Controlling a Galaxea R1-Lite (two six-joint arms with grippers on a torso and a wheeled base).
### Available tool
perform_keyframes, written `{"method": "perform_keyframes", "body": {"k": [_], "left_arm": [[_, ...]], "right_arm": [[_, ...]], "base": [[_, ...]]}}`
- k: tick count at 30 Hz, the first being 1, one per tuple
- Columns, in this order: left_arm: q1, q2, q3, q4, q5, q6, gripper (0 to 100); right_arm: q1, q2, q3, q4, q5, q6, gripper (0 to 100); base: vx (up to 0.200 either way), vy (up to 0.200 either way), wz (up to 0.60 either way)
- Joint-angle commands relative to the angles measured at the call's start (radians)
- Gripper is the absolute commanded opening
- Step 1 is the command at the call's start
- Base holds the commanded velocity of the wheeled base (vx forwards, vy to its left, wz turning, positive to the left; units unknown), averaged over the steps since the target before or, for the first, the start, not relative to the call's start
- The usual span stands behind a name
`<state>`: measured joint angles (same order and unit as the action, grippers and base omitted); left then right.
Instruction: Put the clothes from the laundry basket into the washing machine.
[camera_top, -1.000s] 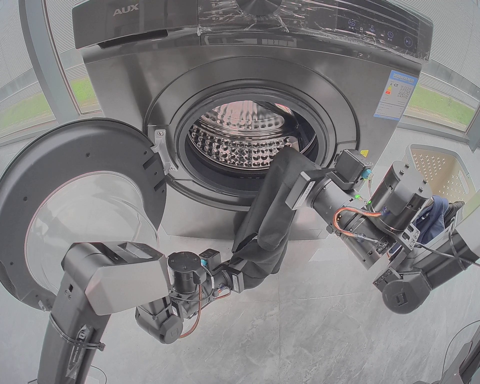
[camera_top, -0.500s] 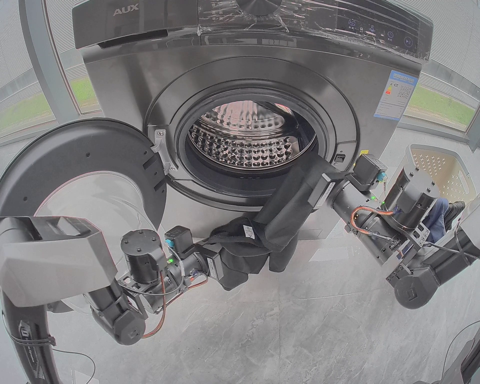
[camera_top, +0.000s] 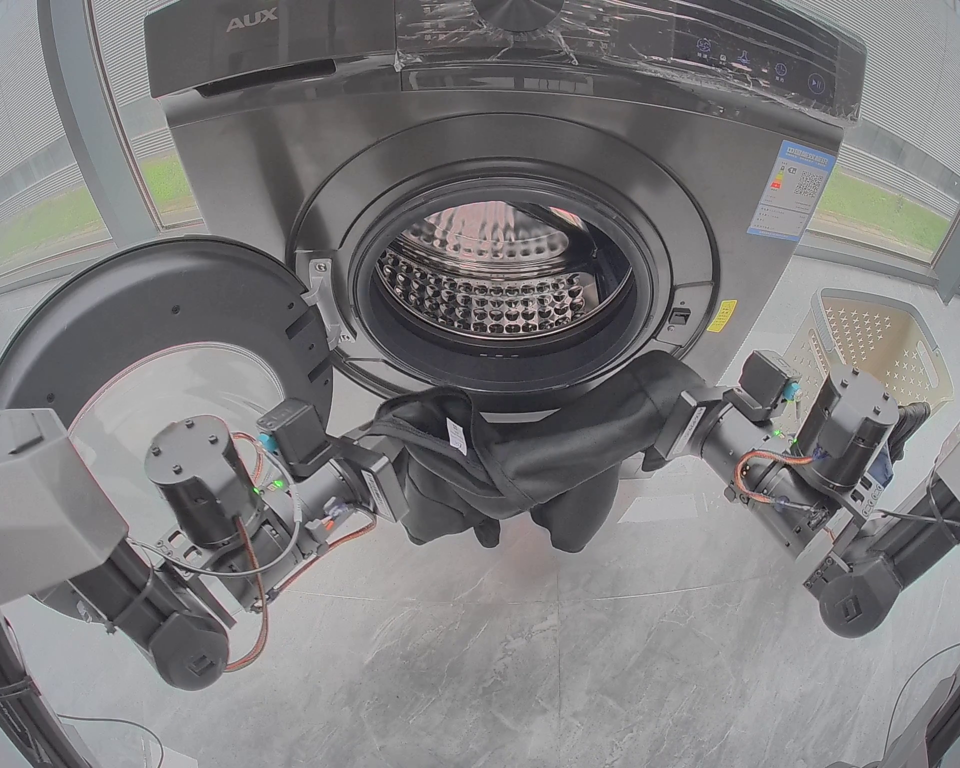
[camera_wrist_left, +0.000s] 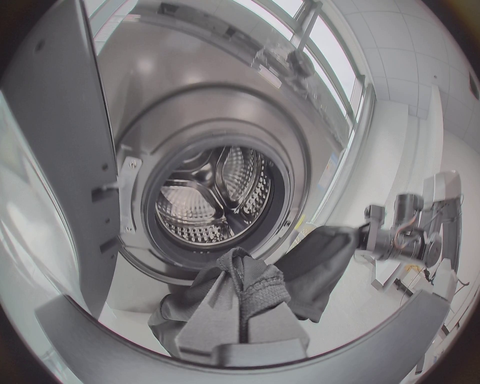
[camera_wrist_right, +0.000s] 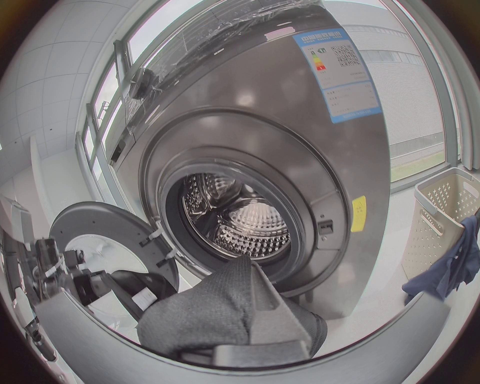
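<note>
A black garment (camera_top: 530, 455) hangs stretched between my two grippers, just below and in front of the washing machine's open drum (camera_top: 500, 270). My left gripper (camera_top: 388, 472) is shut on the garment's left end, and the cloth (camera_wrist_left: 250, 290) bunches between its fingers. My right gripper (camera_top: 675, 420) is shut on the right end, with the fabric (camera_wrist_right: 210, 310) draped over one finger (camera_wrist_right: 272, 312). The middle of the garment sags toward the floor. The laundry basket (camera_top: 885, 345) stands at the right of the machine, with a blue garment (camera_wrist_right: 450, 270) over its edge.
The round machine door (camera_top: 150, 340) stands swung open at the left, close behind my left arm. Grey tiled floor (camera_top: 560, 650) lies open in front of the machine. Windows run behind and beside the washer.
The right gripper pulled back to the right and lower, drawing the garment off the drum rim. The left gripper rose and moved left, so the cloth now spans sideways between them.
</note>
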<state>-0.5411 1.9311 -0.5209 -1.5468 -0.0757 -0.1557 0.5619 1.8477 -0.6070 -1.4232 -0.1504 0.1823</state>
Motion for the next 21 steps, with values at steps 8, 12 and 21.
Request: {"method": "perform_keyframes", "body": {"k": [8, 12, 21], "left_arm": [[0.004, -0.192, 0.027, -0.001, -0.002, -0.067, 0], [0.004, -0.188, 0.030, -0.001, -0.002, -0.061, 0], [0.006, -0.182, 0.022, -0.001, -0.002, -0.065, 0]], "right_arm": [[-0.002, 0.041, 0.095, 0.000, 0.002, 0.016, 0], [0.007, 0.071, 0.096, -0.026, 0.002, 0.017, 0], [0.007, 0.094, 0.098, -0.042, 0.002, 0.028, 0]], "base": [[0.000, 0.000, 0.00], [0.000, 0.000, 0.00], [0.000, 0.000, 0.00]]}}
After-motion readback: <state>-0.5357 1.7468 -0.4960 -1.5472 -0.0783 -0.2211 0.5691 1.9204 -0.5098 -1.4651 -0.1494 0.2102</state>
